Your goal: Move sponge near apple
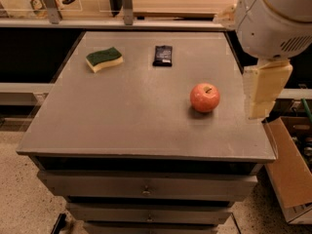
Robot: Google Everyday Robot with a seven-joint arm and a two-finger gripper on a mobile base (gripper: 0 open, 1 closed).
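**Q:** Step in hand?

**A:** Approach; nothing grasped yet. The wavy green-topped, yellow-foam sponge [104, 59] lies near the far-left corner. The round red-orange apple [204, 97] sits toward the right edge, well apart from it. My pale gripper [265, 89] hangs just off the right edge.

**Q:** Claw state? Next move?

**A:** Spread or pressed together, I cannot tell; my arm is cut off at the frame. Judgement: I need a long reach across to the sponge, clear of the flat black packet [163, 55].

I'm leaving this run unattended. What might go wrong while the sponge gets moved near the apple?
The gripper hangs beside the right edge of the table, with the apple roughly between it and the sponge; reaching across might bump the round apple, which may roll. The black packet lies close to the sponge's route; a low carry might knock it. The sponge sits near a far corner, so a poor grasp might push it off.
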